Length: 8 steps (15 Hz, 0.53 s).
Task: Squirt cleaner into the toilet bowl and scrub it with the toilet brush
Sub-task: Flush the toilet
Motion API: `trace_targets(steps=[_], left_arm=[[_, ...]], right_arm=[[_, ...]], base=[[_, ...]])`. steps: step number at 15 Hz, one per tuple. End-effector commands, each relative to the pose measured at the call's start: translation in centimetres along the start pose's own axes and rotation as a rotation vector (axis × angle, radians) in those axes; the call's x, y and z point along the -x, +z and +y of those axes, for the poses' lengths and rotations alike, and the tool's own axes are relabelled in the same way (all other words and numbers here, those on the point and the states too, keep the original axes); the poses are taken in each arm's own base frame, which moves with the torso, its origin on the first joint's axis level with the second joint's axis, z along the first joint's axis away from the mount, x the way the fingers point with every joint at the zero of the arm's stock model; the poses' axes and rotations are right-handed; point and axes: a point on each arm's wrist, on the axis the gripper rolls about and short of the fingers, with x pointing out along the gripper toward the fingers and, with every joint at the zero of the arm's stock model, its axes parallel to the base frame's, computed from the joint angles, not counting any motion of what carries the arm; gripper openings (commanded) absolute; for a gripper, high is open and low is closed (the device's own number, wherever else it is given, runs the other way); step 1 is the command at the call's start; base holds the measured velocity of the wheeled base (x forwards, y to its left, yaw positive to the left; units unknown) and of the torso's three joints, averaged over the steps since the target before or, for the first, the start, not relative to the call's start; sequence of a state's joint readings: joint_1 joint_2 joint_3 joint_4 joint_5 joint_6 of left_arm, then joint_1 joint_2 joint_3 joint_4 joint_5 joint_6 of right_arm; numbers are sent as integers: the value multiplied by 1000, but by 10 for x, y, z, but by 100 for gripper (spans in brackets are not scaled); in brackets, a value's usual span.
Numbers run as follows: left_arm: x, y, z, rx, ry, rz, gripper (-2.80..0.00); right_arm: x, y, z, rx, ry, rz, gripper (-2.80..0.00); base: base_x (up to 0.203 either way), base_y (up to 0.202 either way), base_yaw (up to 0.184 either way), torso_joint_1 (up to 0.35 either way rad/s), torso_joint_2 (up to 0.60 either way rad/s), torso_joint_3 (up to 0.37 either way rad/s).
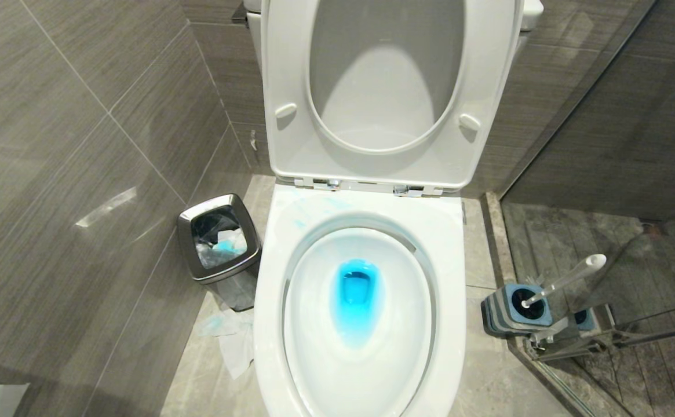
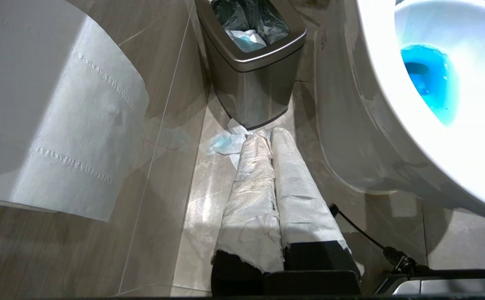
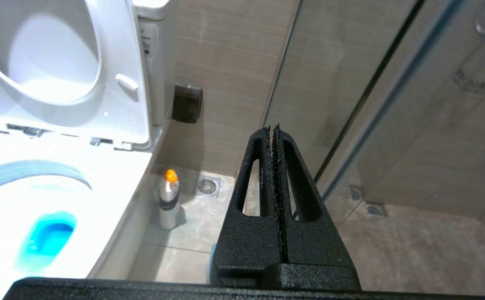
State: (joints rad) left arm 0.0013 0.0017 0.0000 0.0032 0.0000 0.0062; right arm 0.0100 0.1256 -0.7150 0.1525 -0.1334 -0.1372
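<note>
— Nearest to you, what is there?

— Right under my head camera, at six o'clock, sits the toilet bowl [image 1: 366, 370], white and glossy, its seat and lid [image 1: 389, 92] tipped up against the tank at twelve o'clock. Blue cleaner [image 1: 356, 292] colours the water at the bottom of the bowl, and faint blue streaks mark the rim near the hinges.

— And the toilet brush?

— At about four o'clock from the bowl, on the floor, apart from the porcelain. The toilet brush [image 1: 569, 280] leans in its grey and blue holder [image 1: 514, 310], the white handle tilted toward two o'clock, just beside the glass panel [image 1: 632, 174] that repeats it as a reflection.

— Your grippers?

— Neither arm shows from the head. My left gripper [image 2: 269, 137] hangs low over the floor at the bowl's nine o'clock side, its two paper-wrapped fingers [image 2: 252, 183] pressed together with nothing between them, tips above a blue-stained tissue [image 2: 223, 143]. My right gripper [image 3: 274, 131] is up in the air on the bowl's three o'clock side, black fingers closed flat against each other, empty, pointing toward the wall and glass.

— Anything else around?

— A steel bin [image 1: 219, 243] at nine o'clock of the bowl, with stained tissues inside. A loose sheet of toilet paper [image 2: 67, 125] hangs close to my left wrist. A silver bottle with an orange cap [image 3: 169, 200] stands upright on the floor beside the toilet's base, near a floor drain [image 3: 208, 186].
</note>
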Motion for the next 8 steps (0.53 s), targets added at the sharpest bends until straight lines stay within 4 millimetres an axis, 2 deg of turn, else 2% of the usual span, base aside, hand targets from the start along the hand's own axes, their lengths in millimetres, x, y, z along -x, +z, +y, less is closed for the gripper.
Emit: trace_targets(steps=[1, 5, 8], left_arm=[[0, 0, 0, 0, 2, 0, -280], [0, 0, 0, 0, 1, 0, -280], [0, 0, 0, 0, 0, 0, -280]], right_arm=[[13, -23, 2, -6, -1, 1, -280], [6, -71, 11, -20, 101, 130, -280], [-2, -115, 19, -28, 146, 242, -280]], base=[[0, 0, 0, 0, 0, 0], [0, 0, 0, 0, 0, 0], [0, 0, 0, 0, 0, 0]])
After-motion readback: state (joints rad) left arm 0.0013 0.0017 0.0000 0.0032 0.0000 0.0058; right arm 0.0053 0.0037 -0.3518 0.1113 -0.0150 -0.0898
